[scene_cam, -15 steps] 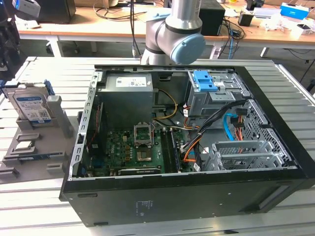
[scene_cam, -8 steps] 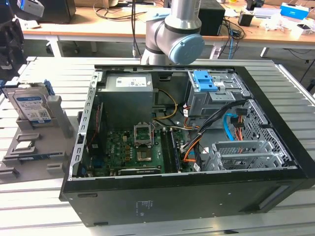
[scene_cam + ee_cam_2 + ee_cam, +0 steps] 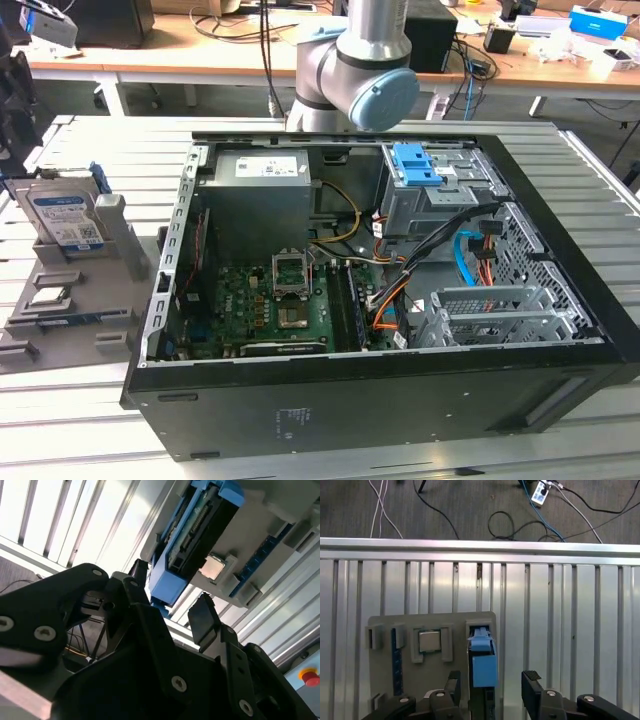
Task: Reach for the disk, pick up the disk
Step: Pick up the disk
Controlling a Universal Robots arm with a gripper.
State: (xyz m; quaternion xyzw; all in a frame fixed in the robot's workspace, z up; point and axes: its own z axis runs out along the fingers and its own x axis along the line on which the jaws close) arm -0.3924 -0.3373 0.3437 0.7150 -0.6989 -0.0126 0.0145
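The disk (image 3: 482, 666) stands on edge in a slot of a grey holder (image 3: 382, 667), its blue plastic rail uppermost in the first wrist view. In the exterior view it sits at the exterior view's left, with its labelled face showing.

It looks like a stiff metal slab, probably fairly heavy for its size, with smooth flat faces that could slip under a weak pinch. It is also likely to suffer from a knock or a drop. The best hold seems to be across the two broad faces near the upper edge. The plastic rail is the softer part, and the holder hides the lower half.

The gripper (image 3: 492, 685) hangs just over it with its fingers (image 3: 532, 682) apart. One finger lies on each side of the disk's edge, and neither appears to touch it.

By count there is one disk, one holder and one small square chip (image 3: 429, 641) seated in the holder beside the disk. There is also one open computer case (image 3: 400, 395) nearby on the slatted tabletop (image 3: 560, 610).
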